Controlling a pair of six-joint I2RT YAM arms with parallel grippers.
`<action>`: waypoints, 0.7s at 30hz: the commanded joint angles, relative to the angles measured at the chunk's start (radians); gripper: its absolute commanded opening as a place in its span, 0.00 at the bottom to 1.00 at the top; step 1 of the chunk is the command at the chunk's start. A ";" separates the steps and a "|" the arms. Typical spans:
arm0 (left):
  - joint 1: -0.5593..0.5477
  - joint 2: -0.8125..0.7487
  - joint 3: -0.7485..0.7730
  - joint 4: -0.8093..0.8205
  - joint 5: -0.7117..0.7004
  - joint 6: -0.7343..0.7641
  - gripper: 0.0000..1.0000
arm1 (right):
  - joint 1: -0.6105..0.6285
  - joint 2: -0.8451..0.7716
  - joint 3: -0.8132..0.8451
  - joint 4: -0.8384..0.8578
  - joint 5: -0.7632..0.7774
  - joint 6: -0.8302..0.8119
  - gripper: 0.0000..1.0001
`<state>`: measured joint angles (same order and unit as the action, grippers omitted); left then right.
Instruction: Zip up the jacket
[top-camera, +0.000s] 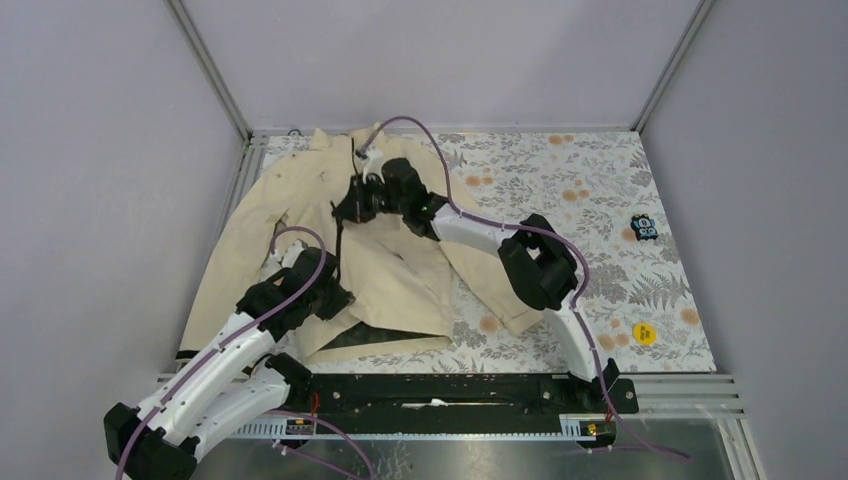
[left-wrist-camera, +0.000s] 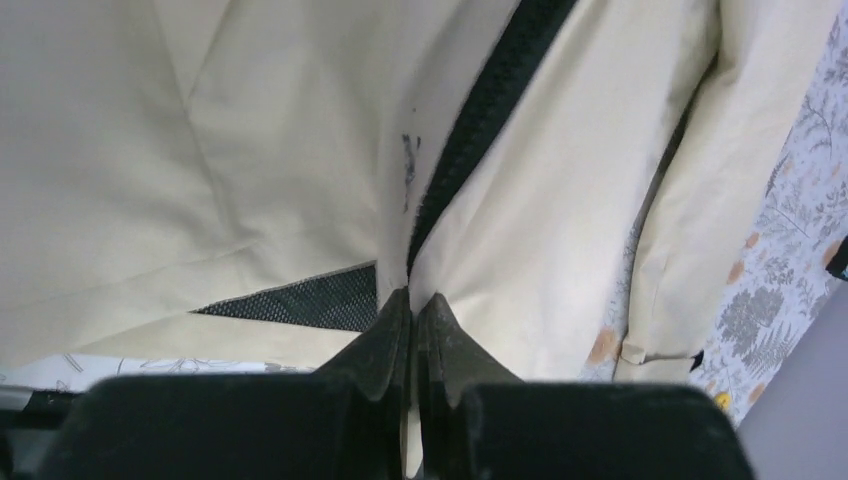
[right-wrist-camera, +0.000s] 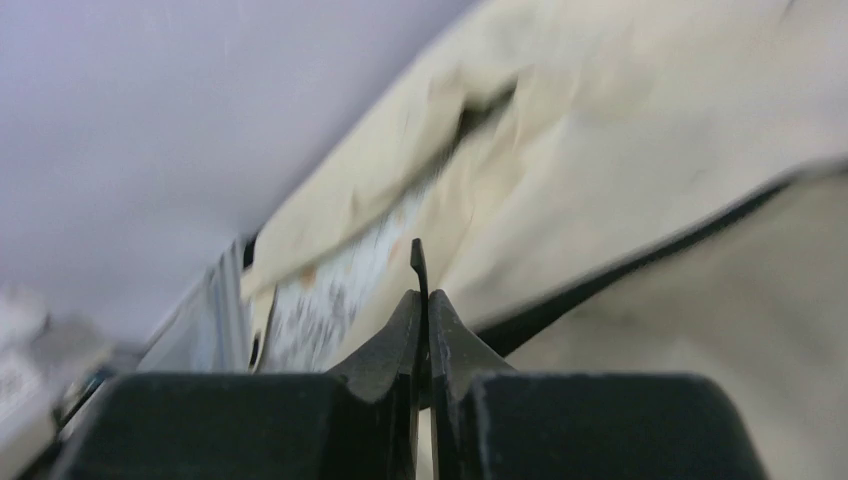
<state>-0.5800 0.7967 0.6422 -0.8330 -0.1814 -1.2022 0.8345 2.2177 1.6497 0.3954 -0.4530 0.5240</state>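
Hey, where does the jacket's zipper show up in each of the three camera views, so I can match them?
Top external: the zipper is a dark line down the jacket front, left of centre.
Left wrist: the zipper runs diagonally from top centre down to the shut left gripper.
Right wrist: the zipper is a blurred dark line from the right edge toward the shut right gripper.
Shared landmark: the floral table cover.

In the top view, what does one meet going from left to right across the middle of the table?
Jacket → right arm → small black object.
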 joint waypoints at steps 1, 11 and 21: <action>-0.017 -0.035 0.027 -0.304 0.104 0.025 0.00 | -0.112 0.070 0.337 0.062 0.256 -0.106 0.00; -0.017 -0.050 0.108 -0.403 0.107 0.058 0.00 | -0.154 0.420 0.901 -0.082 0.271 -0.159 0.00; -0.024 -0.009 0.161 -0.438 0.307 0.309 0.00 | -0.229 0.572 1.081 0.129 0.361 -0.275 0.00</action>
<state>-0.5850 0.7628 0.7502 -1.1217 -0.0608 -1.0393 0.6647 2.7995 2.6369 0.3126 -0.2298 0.3649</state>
